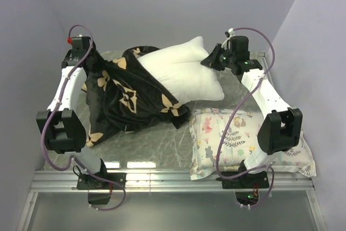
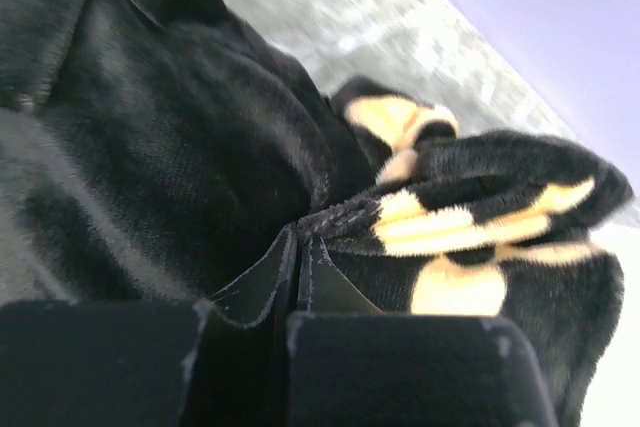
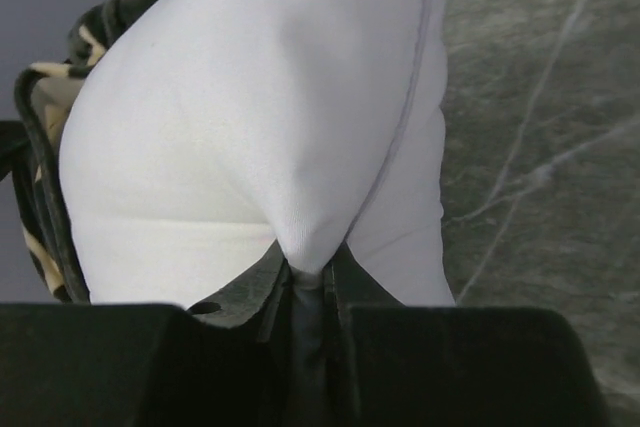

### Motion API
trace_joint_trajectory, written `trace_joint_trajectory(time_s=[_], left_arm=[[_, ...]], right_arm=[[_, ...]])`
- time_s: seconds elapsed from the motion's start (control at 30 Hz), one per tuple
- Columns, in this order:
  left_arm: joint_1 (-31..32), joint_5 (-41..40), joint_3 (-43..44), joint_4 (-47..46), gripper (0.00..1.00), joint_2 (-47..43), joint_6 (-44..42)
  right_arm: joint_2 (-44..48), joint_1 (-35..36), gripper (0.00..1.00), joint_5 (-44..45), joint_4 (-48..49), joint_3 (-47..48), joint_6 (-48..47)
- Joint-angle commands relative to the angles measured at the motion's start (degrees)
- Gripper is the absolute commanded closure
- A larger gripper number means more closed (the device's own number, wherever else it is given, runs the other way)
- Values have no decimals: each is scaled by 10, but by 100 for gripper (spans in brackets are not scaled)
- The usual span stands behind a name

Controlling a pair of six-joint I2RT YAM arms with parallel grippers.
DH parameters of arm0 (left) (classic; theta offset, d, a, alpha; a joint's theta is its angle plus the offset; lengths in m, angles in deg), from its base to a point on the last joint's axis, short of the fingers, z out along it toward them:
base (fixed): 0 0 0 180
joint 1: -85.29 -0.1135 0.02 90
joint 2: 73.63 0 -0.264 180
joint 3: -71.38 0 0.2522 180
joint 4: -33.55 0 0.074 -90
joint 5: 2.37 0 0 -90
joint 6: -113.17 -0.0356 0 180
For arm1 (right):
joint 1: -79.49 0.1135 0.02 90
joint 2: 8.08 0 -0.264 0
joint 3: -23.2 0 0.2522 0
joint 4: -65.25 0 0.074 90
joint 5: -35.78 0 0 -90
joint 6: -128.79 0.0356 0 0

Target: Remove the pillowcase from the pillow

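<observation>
Pillow (image 1: 184, 74): right half bare, left end inside the pillowcase (image 1: 127, 98), which bunches out to the pillow's left. Left gripper (image 2: 300, 259), left of the pillow, fingers clamped on a pillowcase edge. Right gripper (image 3: 310, 275), at the pillow's right corner, pinches white pillow fabric.

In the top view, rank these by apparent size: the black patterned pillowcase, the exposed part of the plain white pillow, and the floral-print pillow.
1-2. Too alike to rank: the black tan-flowered fabric pillowcase and the white pastel floral-print pillow, which the right arm partly hides.
3. The plain white plump pillow, exposed part only.
</observation>
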Motion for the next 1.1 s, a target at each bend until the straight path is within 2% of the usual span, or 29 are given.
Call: trace_joint_trajectory(time_s=[0.0,0.17,0.2,0.23,0.27,0.3,0.37,0.4,0.43,0.47,0.5,0.6,0.77,0.87,0.93,1.07], left_arm=[[-43,-61,-18,-66,100,-26,-7],[20,-24,-9,-74,99,-8,-49],[29,-13,-8,-78,96,-8,-61],[42,-12,-5,-80,89,-13,-63],[45,-8,-2,-81,69,-17,-66],[45,-5,0,-82,56,-23,-70],[70,-11,3,-81,35,-49,-73],[77,-34,5,-68,33,-58,-80],[95,-47,6,-60,30,-80,-84],[107,-62,2,-53,17,-94,-87],[119,-107,-13,-36,16,-107,-86],[179,-197,-82,-23,15,-169,-65],[260,-240,-220,-33,14,-304,-1],[326,-254,-318,-43,13,-380,55],[372,-263,-379,-42,13,-413,80],[430,-287,-440,-64,12,-413,128]], right_arm=[[28,-57,100,103,-8,-28,-16],[22,-34,100,114,17,-74,-14],[21,-30,100,114,20,-80,-14],[23,-27,100,115,24,-93,-15],[24,-24,100,120,29,-98,-17],[26,-22,95,122,29,-104,-20],[36,-16,77,130,29,-115,-24],[40,-16,55,133,29,-119,-30],[52,-13,46,139,28,-121,-33],[60,-8,40,145,24,-126,-37],[68,-5,30,164,21,-127,-41],[98,7,19,210,4,-121,-50],[157,32,14,235,-34,-99,-74],[196,84,11,228,-47,-111,-109],[206,154,11,246,-58,-126,-129],[228,247,9,302,-2,-209,-141]])
